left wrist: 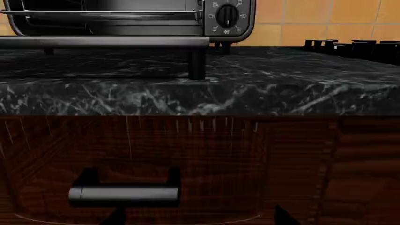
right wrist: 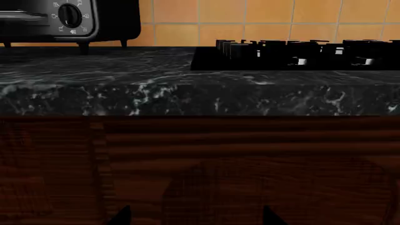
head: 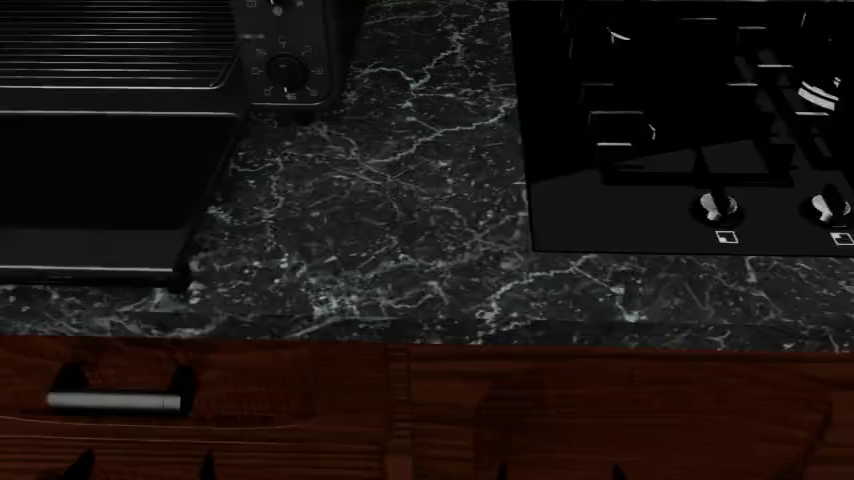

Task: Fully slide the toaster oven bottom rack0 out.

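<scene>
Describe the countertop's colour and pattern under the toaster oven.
The countertop is black stone with white marble veining, seen best in the head view.

The countertop was polished dark veined marble, the drawer front glossy reddish wood, the bottom rack0 shiny wire, the cooktop glossy black.

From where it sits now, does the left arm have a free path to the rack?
Probably yes: the oven door lies open flat and the rack is exposed, but the left gripper is low, facing the drawer.
</scene>
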You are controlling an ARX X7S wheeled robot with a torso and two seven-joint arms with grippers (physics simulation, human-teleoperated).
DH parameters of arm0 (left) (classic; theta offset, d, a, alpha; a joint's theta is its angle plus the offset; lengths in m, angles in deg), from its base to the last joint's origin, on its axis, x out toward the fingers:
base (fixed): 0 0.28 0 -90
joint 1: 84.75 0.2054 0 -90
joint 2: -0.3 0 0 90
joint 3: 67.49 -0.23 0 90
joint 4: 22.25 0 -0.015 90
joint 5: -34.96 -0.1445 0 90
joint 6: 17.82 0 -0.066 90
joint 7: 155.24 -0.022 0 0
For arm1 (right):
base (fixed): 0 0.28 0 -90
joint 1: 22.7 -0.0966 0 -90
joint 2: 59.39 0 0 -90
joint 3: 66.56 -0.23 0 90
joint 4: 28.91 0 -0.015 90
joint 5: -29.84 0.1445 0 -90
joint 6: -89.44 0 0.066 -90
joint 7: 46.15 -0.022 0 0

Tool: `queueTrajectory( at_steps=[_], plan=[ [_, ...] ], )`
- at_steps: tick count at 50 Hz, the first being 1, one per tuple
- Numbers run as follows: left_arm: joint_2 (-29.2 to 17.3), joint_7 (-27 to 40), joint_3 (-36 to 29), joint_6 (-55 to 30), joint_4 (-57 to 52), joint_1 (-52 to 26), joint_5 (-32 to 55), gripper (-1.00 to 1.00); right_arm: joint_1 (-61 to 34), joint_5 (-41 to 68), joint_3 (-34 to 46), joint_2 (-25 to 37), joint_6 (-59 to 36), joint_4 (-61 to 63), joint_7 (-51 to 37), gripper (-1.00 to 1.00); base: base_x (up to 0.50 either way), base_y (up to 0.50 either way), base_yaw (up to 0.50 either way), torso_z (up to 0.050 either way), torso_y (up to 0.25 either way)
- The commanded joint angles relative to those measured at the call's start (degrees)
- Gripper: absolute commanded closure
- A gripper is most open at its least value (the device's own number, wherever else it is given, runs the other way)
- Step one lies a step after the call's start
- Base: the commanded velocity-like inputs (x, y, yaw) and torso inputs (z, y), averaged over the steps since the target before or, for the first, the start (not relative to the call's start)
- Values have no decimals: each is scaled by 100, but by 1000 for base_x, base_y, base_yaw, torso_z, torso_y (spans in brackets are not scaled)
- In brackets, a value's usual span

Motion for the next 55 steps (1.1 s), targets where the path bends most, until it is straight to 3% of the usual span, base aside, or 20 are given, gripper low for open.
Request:
queueTrajectory(
  at_steps=[1, 7, 10, 15, 20, 24, 28, 35, 39, 55],
  plan=[
    [-57, 64, -64, 0, 0, 0, 56, -100, 0, 54, 0, 54, 0, 0, -72, -100, 0, 0, 0, 0, 0],
    [-227, -38, -122, -561, -587, 175, 515, -100, 51, -64, 332, 212, -259, 74, -252, -100, 0, 0, 0, 0, 0],
    [-308, -16, -186, -837, -692, 124, 542, -100, 15, -227, 486, 290, -728, 351, -295, -100, 0, 0, 0, 0, 0],
    [-544, 130, -369, -1756, -2040, 115, 316, -100, -230, -429, 530, 390, -1960, 1533, -399, -100, 0, 0, 0, 0, 0],
    [-705, 172, -452, -3101, -3366, -331, 289, -100, -722, -501, 596, 427, -3250, 2598, -316, -100, 0, 0, 0, 0, 0],
    [-786, 224, -431, -3435, -3628, -593, 242, -100, -1106, -595, 712, 500, -3964, 3180, -250, -100, 0, 0, 0, 0, 0],
    [-867, 161, -384, -4488, -4281, -1211, 374, -100, -1675, -524, 868, 608, -4807, 3735, 86, -100, 0, 0, 0, 0, 0],
    [-1004, 123, -438, -5633, -4724, -2128, 458, -100, -2728, -609, 1089, 772, -5871, 3808, 303, -100, 0, 0, 0, 0, 0],
    [-1049, 103, -471, -5992, -4823, -2465, 486, -100, -3277, -628, 1191, 850, -6297, 3836, 412, -100, 0, 0, 0, 0, 0],
    [-1082, 76, -491, -6139, -5074, -2542, 618, -100, -3195, -480, 1098, 971, -6270, 3957, 517, -100, 0, 0, 0, 0, 0]
  ],
)
